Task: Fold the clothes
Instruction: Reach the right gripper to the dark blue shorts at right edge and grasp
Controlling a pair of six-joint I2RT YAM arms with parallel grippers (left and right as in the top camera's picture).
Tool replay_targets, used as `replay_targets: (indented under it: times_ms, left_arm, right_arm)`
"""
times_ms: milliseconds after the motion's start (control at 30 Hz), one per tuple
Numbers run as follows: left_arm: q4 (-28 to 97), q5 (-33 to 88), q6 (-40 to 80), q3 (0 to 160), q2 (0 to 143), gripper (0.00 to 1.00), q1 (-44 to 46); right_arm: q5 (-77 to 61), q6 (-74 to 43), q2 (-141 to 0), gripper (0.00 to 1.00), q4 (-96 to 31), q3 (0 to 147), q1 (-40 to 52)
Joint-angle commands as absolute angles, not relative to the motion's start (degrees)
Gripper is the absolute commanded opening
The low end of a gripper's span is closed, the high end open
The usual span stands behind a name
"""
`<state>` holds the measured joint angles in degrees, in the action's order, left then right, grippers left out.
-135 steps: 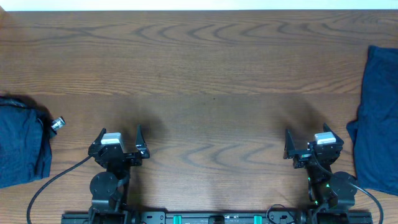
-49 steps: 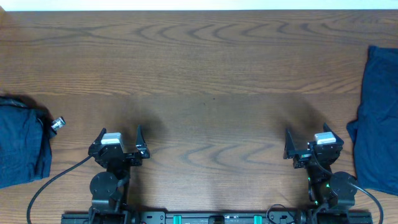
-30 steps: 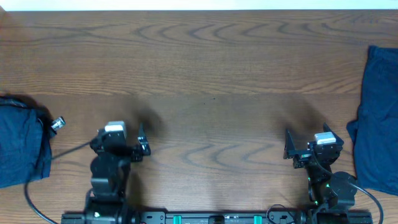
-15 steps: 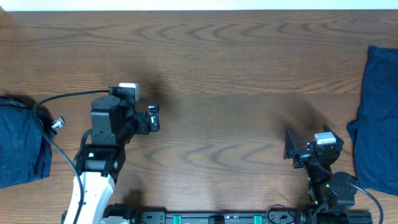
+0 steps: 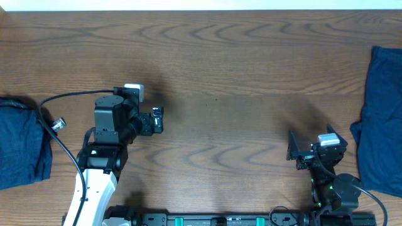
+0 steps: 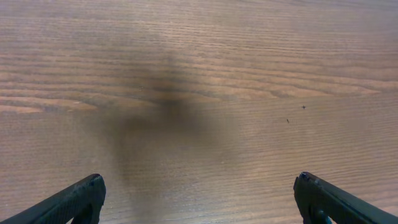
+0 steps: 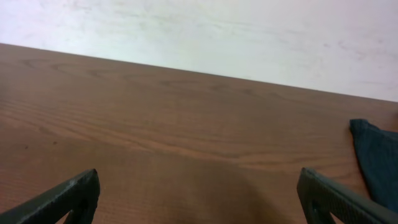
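Two dark navy clothes lie at the table's ends. One is bunched up at the left edge [image 5: 22,147]; the other is spread out at the right edge [image 5: 380,119], and its corner shows in the right wrist view [image 7: 379,162]. My left gripper [image 5: 158,120] is raised over bare wood, right of the left garment, open and empty [image 6: 199,186]. My right gripper [image 5: 310,139] hovers near the front edge, just left of the right garment, open with nothing between its fingers [image 7: 199,186].
A small shiny silver knob [image 5: 58,124] lies beside the left garment, with the left arm's black cable [image 5: 59,103] arching over it. The arm bases [image 5: 220,220] line the front edge. A pale wall [image 7: 199,31] stands behind the brown wooden table [image 5: 213,63].
My left arm has lifted from its rest near the front edge and swung forward and to the right over the table, still open. The right arm and both garments have not moved.
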<state>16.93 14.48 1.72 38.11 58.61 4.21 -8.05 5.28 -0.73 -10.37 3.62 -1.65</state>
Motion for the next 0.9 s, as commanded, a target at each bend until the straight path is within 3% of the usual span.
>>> replay_targets:
  times_ms: [0,300,867]
  left_arm:
    - [17.12,15.0,2.44,39.62,58.35,0.98,3.97]
    - [17.12,14.98,2.42,39.62,58.37,0.98,3.97]
    - [18.81,14.98,2.42,39.62,58.37,0.98,3.97]
  right_arm:
    - [-8.97,4.34,-0.38,0.99,-10.0,3.31,-1.1]
    - [-15.84,0.16,-6.28,0.99,-15.2,13.47,-1.1]
    - [-15.11,2.2,-70.48,0.99,-62.59,73.21,-1.1]
